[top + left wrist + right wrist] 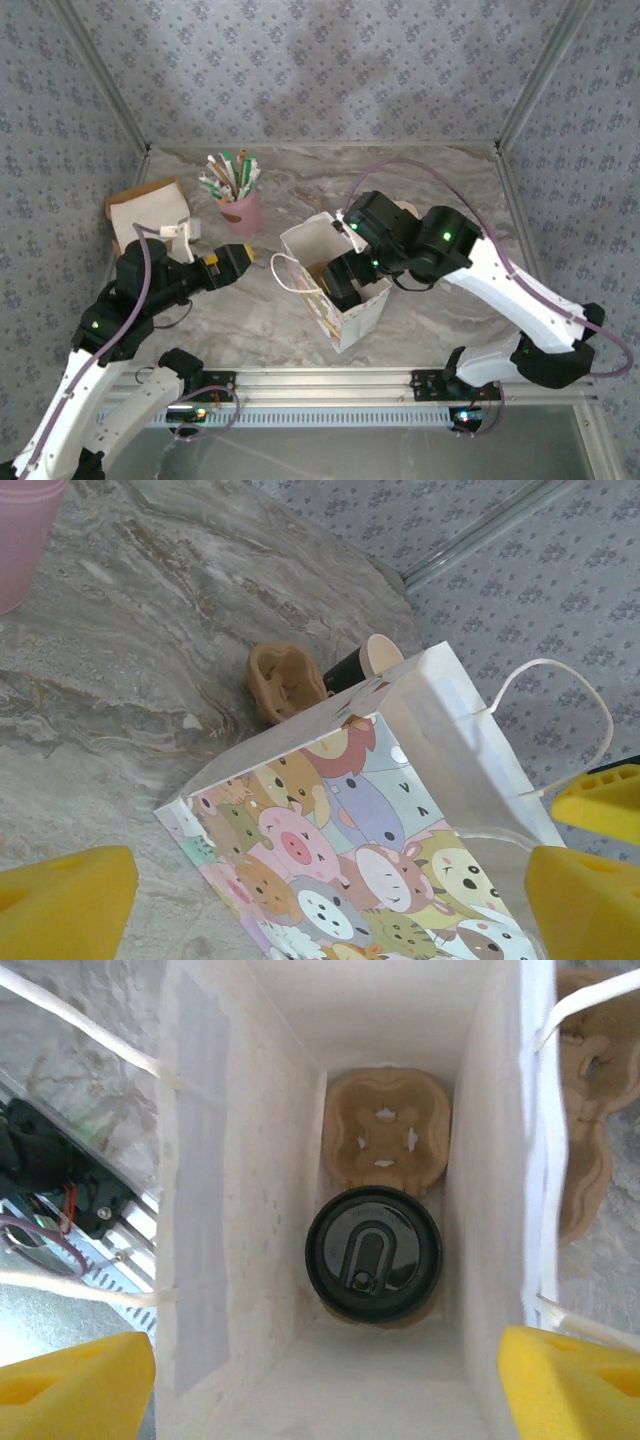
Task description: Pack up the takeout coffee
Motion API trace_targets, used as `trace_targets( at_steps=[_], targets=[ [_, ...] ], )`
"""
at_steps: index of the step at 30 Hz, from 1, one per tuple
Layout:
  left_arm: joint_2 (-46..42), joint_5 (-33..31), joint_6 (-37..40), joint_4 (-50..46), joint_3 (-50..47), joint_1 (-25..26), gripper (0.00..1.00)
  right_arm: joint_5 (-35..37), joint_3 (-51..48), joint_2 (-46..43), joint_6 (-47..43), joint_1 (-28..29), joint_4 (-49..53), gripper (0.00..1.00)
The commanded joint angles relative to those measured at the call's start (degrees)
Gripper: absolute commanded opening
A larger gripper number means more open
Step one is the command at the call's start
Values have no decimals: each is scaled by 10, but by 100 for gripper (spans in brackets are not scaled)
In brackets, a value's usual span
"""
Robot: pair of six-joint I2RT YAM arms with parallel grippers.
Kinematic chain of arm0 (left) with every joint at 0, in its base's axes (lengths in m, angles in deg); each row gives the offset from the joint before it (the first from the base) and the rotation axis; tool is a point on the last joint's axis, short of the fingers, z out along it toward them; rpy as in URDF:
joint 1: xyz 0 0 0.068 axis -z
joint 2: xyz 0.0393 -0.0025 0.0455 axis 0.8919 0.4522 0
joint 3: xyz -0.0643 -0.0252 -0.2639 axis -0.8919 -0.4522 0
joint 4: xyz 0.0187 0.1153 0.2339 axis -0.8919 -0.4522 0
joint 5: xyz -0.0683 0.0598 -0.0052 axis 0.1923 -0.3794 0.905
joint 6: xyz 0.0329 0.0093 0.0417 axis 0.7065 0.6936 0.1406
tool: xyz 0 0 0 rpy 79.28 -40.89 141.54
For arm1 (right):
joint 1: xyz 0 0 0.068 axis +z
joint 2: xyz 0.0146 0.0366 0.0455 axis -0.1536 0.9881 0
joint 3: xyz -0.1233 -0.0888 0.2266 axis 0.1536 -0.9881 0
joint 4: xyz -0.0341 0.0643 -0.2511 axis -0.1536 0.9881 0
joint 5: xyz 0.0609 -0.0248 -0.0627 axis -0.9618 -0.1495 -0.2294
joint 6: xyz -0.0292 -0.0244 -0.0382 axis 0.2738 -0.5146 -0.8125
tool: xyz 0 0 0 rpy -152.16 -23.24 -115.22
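Seen from the right wrist, the takeout coffee (373,1253), topped by its round black lid, stands at the bottom of the white paper bag (250,1210), set in a tan cup carrier (388,1140). My right gripper (320,1385) hangs open over the bag's mouth, its yellow fingers (75,1385) wide apart and holding nothing. From above, the bag (350,315) stands mid-table with the right gripper (345,283) at its opening. My left gripper (243,257) is open just left of the bag, facing its cartoon-animal side (350,850) and apart from it.
A pink cup of straws (238,205) stands behind the left gripper, a brown box (150,205) at the far left. Behind the bag are a second tan carrier (285,680) and a dark-walled cup (362,660) standing upright. One of the bag's white handles (285,272) sticks out left.
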Motion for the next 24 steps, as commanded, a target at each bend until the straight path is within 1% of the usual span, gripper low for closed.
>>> trace_targets(
  at_steps=[1,10,16,24],
  targets=[
    [-9,16,4,-9,31,4,99,10,-15,-34,15,5,-24,91],
    [-17,7,14,-50,78,4,99,11,-37,-109,27,6,-50,94],
    [-30,-14,19,-83,107,4,99,15,-46,-158,37,6,-49,95],
    [-70,-47,13,-123,128,4,100,57,-69,-234,39,1,-46,96]
  ],
)
